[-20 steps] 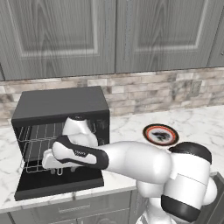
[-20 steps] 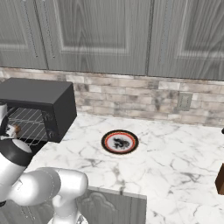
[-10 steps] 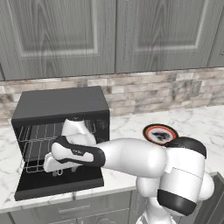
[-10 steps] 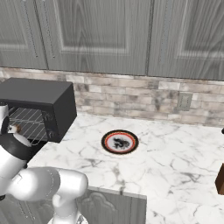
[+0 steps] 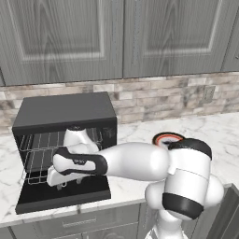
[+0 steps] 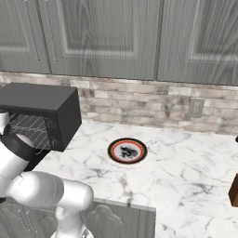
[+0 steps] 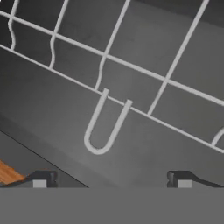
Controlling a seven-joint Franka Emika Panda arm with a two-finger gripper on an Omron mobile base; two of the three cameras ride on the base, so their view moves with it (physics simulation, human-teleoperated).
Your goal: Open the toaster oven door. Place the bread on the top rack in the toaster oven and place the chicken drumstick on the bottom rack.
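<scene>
The toaster oven [image 5: 65,112] stands at the counter's left, also seen from the right base [image 6: 42,100]. The toaster oven door [image 5: 60,198] lies folded down flat in front of it. My gripper [image 5: 65,183] hovers just above the door at the front of the lower wire rack [image 5: 33,176]. In the hand view my gripper [image 7: 111,181] is open, its tips far apart with nothing between them, facing the rack's wires [image 7: 114,60] and a U-shaped loop. The bread and the chicken drumstick are hidden. A small orange-brown sliver [image 7: 6,173] sits at the lower left; what it is cannot be told.
A round red-rimmed plate [image 6: 127,150] lies on the marble counter [image 6: 186,162] right of the oven, partly behind my arm in the left base view [image 5: 164,137]. A brown object [image 6: 234,190] is at the right edge. Grey cabinets hang overhead.
My hand has sunk a little and shifted slightly left in front of the lower rack. The jaws stayed open.
</scene>
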